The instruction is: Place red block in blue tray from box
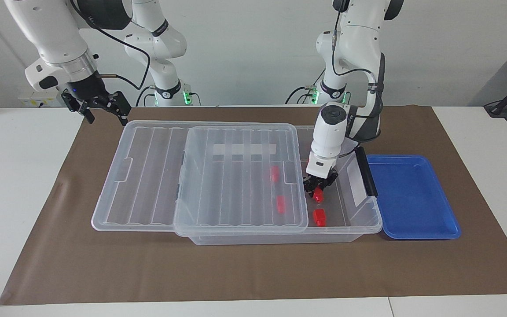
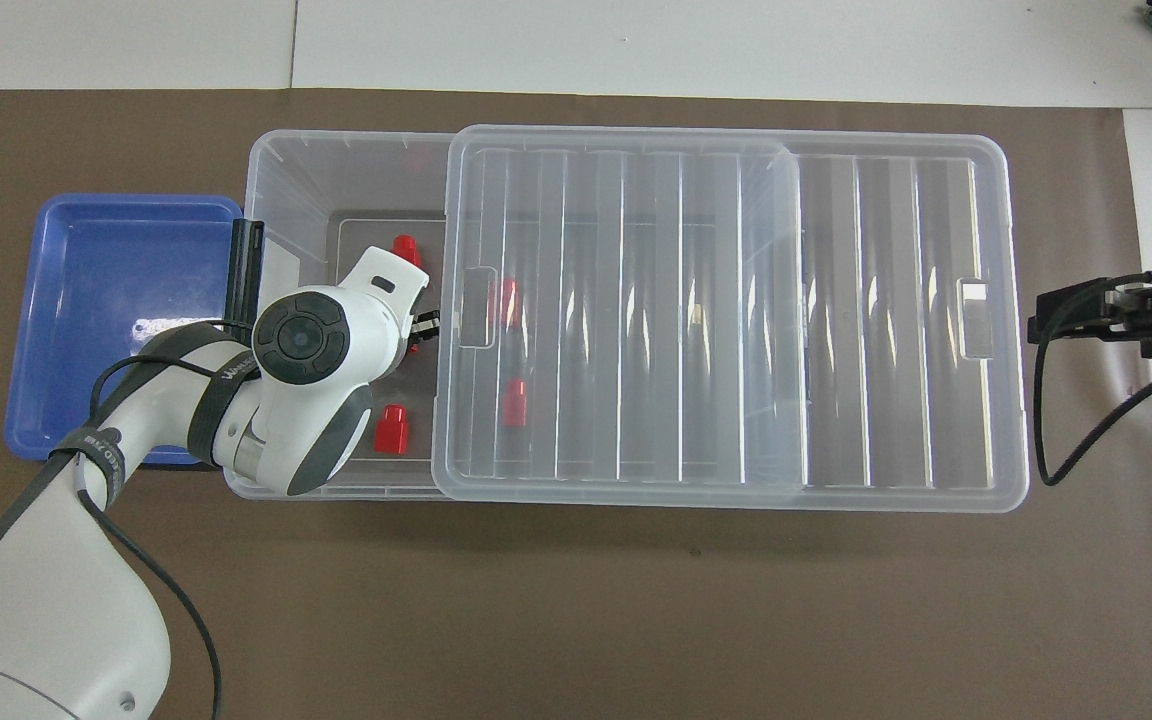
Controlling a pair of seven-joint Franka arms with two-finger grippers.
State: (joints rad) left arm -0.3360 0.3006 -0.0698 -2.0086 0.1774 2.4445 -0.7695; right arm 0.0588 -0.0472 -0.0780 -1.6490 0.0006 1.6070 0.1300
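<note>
I see the left gripper [image 1: 319, 190] down inside the open end of the box [image 1: 370, 215], its fingers closed tight on a red block [image 1: 318, 195]. That block sits low in the box, toward the left arm's end, just beside the edge of the lid [image 1: 240, 176], which is slid partway toward the right arm's end. A second red block [image 1: 320, 217] lies on the box floor farther from the robots than the gripped one. Two more red blocks [image 1: 281, 204] show through the clear lid. The blue tray [image 1: 412, 229] lies just beside the box at the left arm's end. The right gripper [image 1: 99, 108] waits with jaws spread, over the mat near the lid's corner.
</note>
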